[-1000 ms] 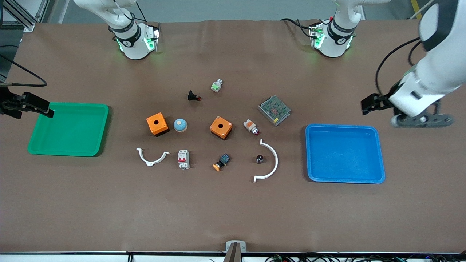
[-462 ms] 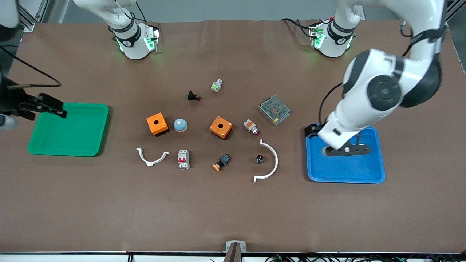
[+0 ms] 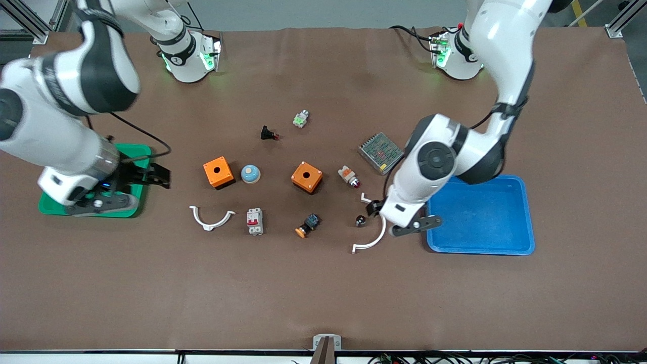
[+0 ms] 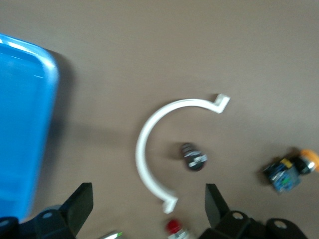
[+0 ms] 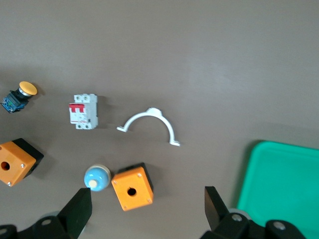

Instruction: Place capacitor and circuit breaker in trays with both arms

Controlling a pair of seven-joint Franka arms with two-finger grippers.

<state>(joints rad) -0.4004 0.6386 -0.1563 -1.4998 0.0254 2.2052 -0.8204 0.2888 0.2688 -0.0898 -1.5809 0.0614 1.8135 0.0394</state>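
Two orange boxes [image 3: 218, 172] [image 3: 307, 177] lie between green tray [image 3: 144, 151] and blue tray [image 3: 480, 250].

L arm reaches from its base w/ elbow bent, wrist tipped down. Left gripper [image 3: 376, 206] hangs low above the table, fingers [image 4: 79, 206] spread wide apart, nothing between them. R arm bends sharply back from its base, forearm across the table end. Right gripper [image 3: 156, 177] up in the air, fingers [image 5: 79, 210] also wide apart, holding nothing.
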